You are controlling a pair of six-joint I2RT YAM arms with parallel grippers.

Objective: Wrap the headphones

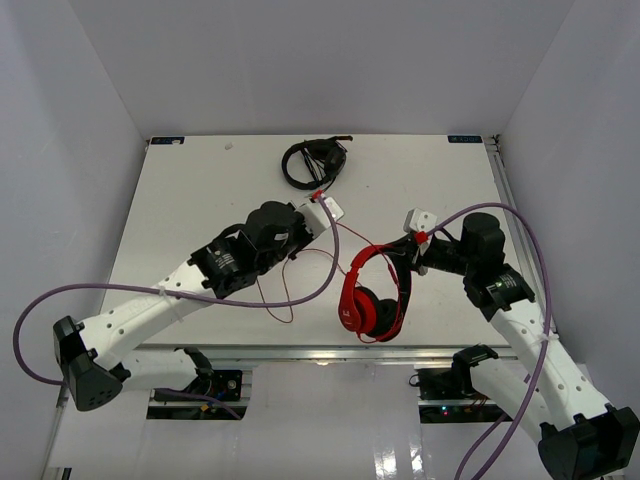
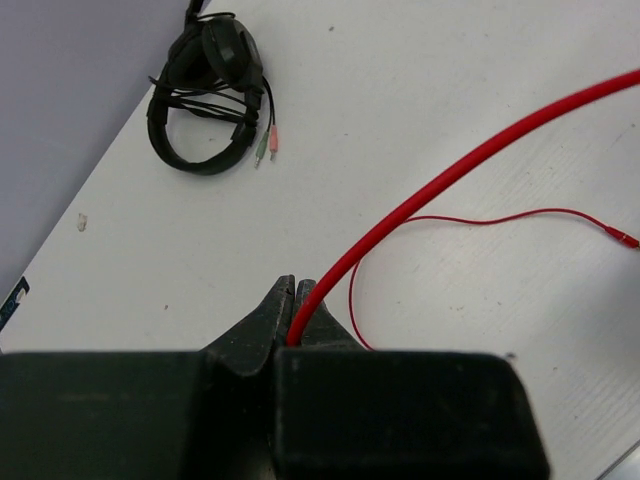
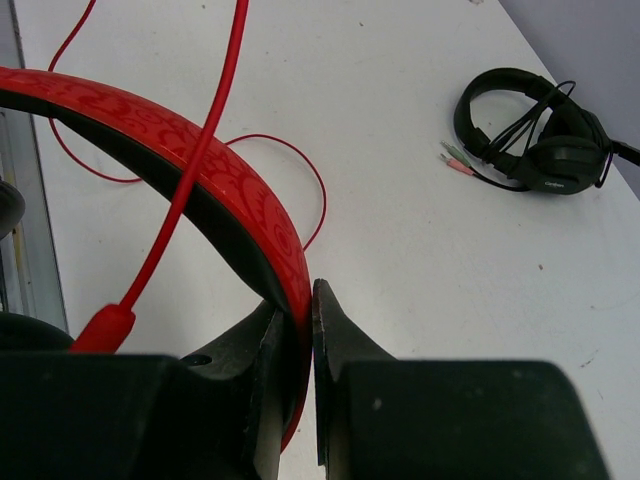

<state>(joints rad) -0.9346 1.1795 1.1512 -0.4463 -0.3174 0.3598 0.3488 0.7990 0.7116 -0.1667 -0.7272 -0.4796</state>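
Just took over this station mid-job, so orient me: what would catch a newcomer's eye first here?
The red headphones stand out near the front, right of centre, their headband pinched in the right gripper. Their red cable stretches across to the left gripper, shut on it. The black headphones lie bundled at the far back.

We see the headphones (image 1: 372, 305) in glossy red plastic, their headband (image 3: 100, 108) patterned with faint swirls and lined in matt black. The cable (image 2: 450, 175) is smooth, rubbery red. The bench (image 1: 200, 200) is matt white, slightly scuffed. The far black headset (image 2: 205, 110) looks matt, possibly plastic.
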